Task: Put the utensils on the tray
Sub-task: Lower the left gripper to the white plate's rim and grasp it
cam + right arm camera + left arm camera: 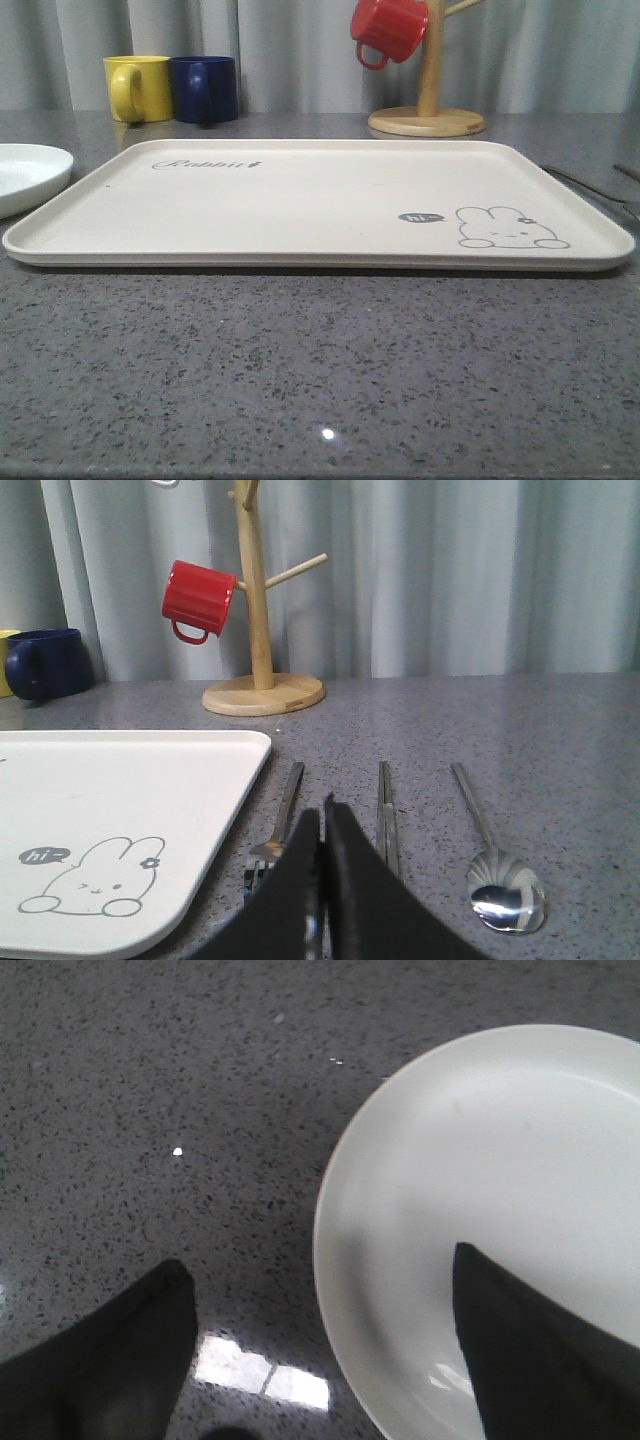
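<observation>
The cream tray (300,200) with the rabbit drawing lies bare in the middle of the table. To its left sits the white plate (25,172). My left gripper (320,1258) hangs open over the plate (500,1160). One finger is above the dish and the other above the table, with the rim between them. Right of the tray (130,780) lie the fork (287,800), the chopsticks (385,800) and the spoon (505,895), side by side on the table. My right gripper (322,815) is shut well above the table, pointing sideways, with nothing seen held.
A yellow mug (138,87) and a blue mug (205,88) stand behind the tray's left corner. A red mug (388,28) hangs on the wooden mug stand (427,120) behind its right side. A grey curtain closes off the back.
</observation>
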